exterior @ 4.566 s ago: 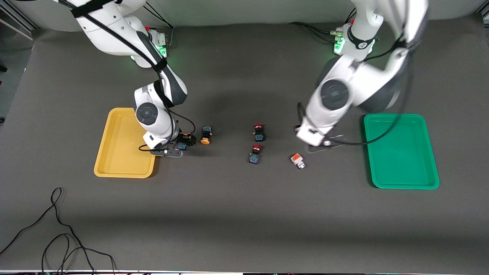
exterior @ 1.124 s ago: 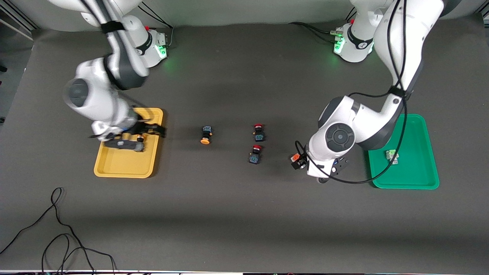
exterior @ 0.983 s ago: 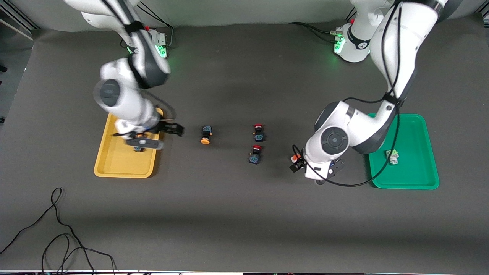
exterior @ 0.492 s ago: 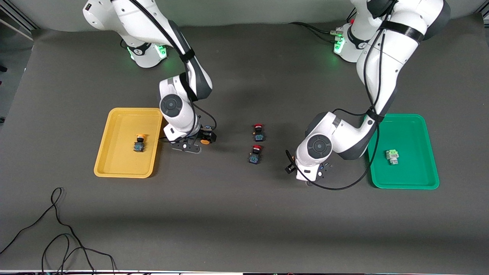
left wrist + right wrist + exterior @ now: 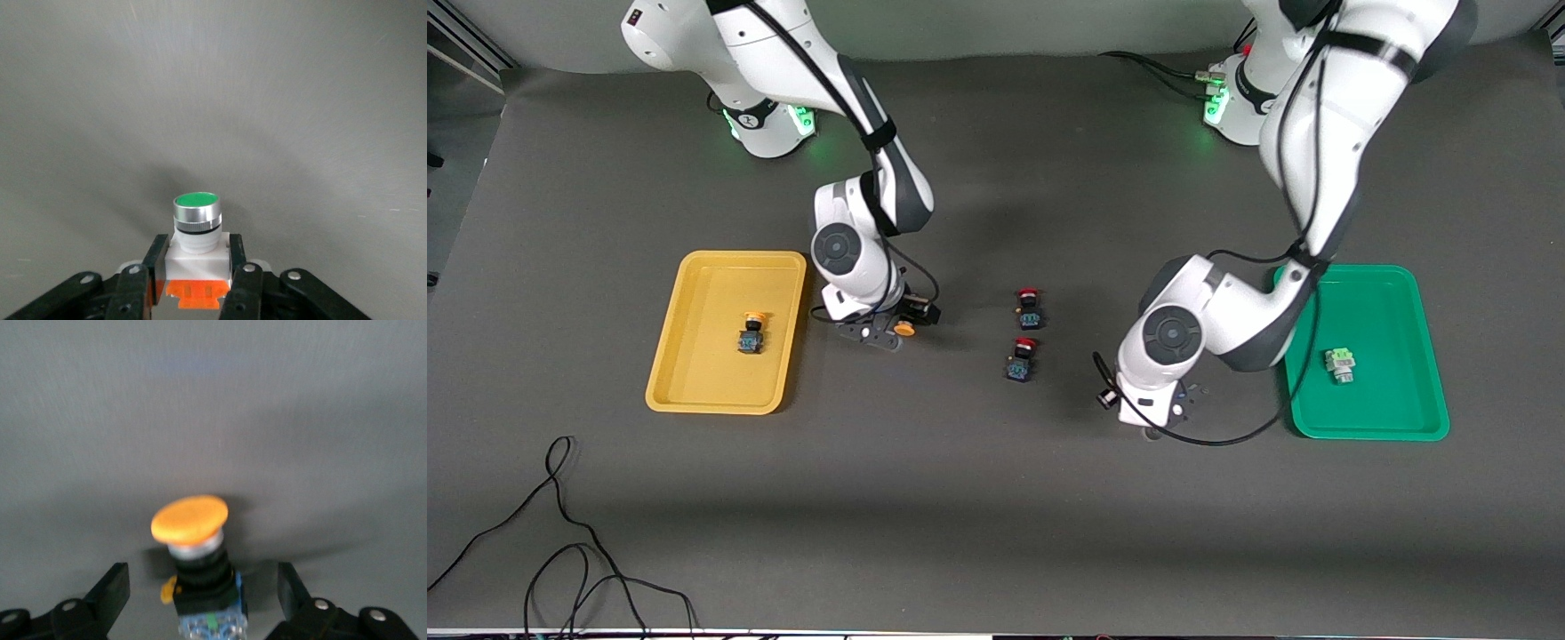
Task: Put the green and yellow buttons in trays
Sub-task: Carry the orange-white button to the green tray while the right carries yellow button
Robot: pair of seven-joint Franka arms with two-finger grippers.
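My left gripper (image 5: 197,267) is shut on a white-grey button (image 5: 197,230) with a green cap and an orange base. In the front view that hand (image 5: 1134,400) hangs low over the table between the red switches and the green tray (image 5: 1383,418) and hides this button. A second white-grey button (image 5: 1340,364) lies in the green tray. My right gripper (image 5: 202,597) is open, its fingers on either side of a yellow-capped button (image 5: 191,518) lying on the table (image 5: 905,328). Another yellow-capped button (image 5: 751,333) lies in the yellow tray (image 5: 694,391).
Two red-capped black-blue switches (image 5: 1029,307) (image 5: 1021,357) lie mid-table between the two hands. A black cable (image 5: 560,533) loops on the table near the front camera, at the right arm's end.
The right arm left a yellow-capped button in the yellow tray and swung over to straddle the second one. The left hand came down over the white-grey button and shut on it.
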